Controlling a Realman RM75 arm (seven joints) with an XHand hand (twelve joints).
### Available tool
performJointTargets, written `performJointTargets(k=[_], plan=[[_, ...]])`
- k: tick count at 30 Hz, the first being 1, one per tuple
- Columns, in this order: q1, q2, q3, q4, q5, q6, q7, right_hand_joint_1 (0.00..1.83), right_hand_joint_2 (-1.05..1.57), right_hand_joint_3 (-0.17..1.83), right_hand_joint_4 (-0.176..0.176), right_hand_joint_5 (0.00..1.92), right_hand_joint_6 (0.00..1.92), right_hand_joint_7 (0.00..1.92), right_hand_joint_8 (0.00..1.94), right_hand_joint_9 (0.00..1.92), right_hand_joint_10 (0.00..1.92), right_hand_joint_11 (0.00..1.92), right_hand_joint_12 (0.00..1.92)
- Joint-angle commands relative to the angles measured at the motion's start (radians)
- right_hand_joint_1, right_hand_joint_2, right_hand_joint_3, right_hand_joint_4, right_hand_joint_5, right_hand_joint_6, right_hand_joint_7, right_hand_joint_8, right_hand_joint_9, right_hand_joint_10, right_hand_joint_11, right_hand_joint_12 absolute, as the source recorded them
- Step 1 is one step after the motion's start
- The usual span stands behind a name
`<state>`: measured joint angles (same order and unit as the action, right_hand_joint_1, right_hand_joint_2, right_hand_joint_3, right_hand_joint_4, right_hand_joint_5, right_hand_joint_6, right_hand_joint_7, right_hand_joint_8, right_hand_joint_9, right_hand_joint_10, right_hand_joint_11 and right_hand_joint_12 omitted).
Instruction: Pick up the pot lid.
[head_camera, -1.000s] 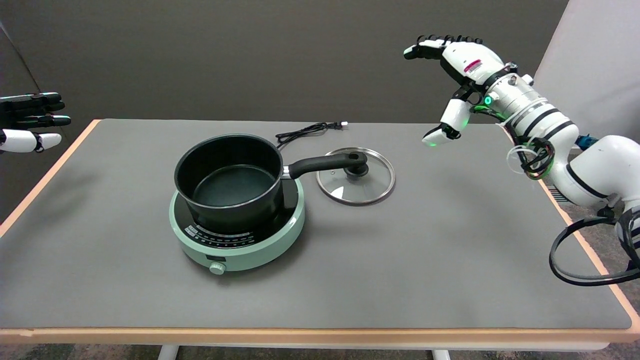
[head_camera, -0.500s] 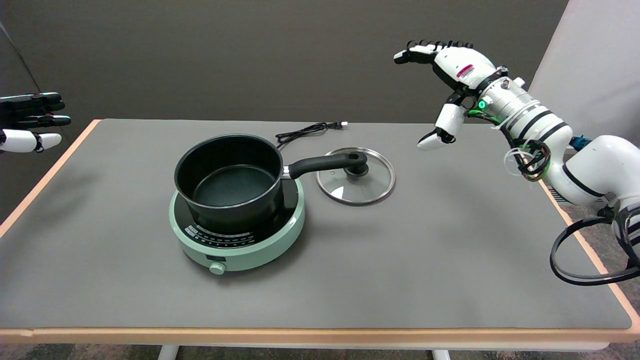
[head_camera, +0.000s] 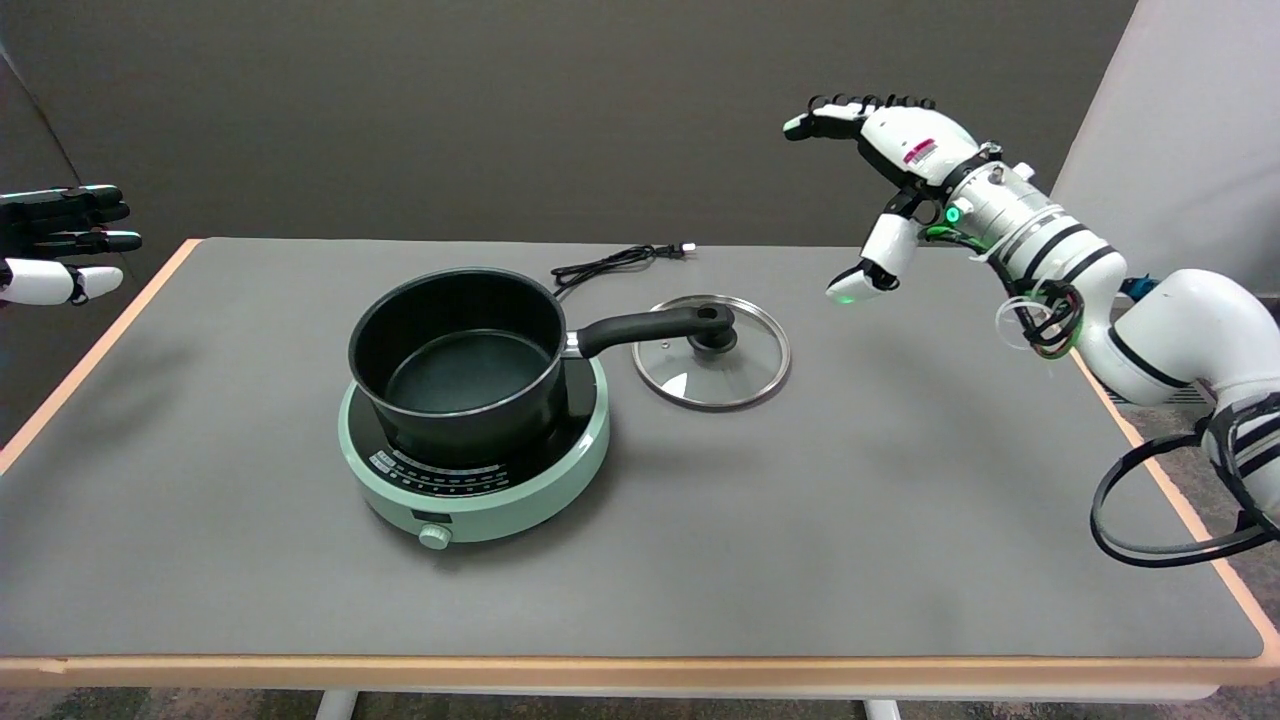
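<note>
Nothing of the lift itself is done yet, judging from how things lie. On the left part of the table (head_camera: 900, 560) a black pot (head_camera: 455, 355) stands uncovered on a mint-green induction hob (head_camera: 480, 475), its handle (head_camera: 650, 325) reaching rightward and ending over the far middle part of the lid. Just right of the hob, the pot lid (head_camera: 712, 352) lies flat on the grey surface, a round glass disc with a metal rim. Being circular, it has no long axis in the plane of the table; its only real axis runs straight up through the black knob (head_camera: 714, 340) at its centre, which points upward, so the lid sits right way up and the knob is the natural place to take hold. A black power cord (head_camera: 620, 260) lies behind it toward the far edge.

Further right and higher, the right hand (head_camera: 880, 190) hovers in the air, well apart from the lid, up and to its right. Its fingers are spread and arched forward, the thumb hanging below them, and it holds nothing.

What is left seems to be everything that matters: bringing the hand over the knob, lowering, closing around it, and raising the lid clear of the table and of the pot handle that overhangs it
</note>
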<state>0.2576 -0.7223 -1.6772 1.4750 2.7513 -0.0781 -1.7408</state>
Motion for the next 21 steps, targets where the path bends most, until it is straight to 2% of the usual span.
performJointTargets(k=[1, 21], plan=[[0.036, -0.019, -0.024, -0.059, 0.001, -0.017, 0.0, 1.16, -0.4, 0.92, 0.109, 0.35, 0.35, 0.35, 0.35, 0.35, 0.35, 0.35, 0.35], [0.039, -0.017, -0.021, -0.061, 0.001, -0.019, 0.0, 1.16, -0.39, 0.91, 0.121, 0.32, 0.32, 0.32, 0.32, 0.32, 0.32, 0.32, 0.32]])
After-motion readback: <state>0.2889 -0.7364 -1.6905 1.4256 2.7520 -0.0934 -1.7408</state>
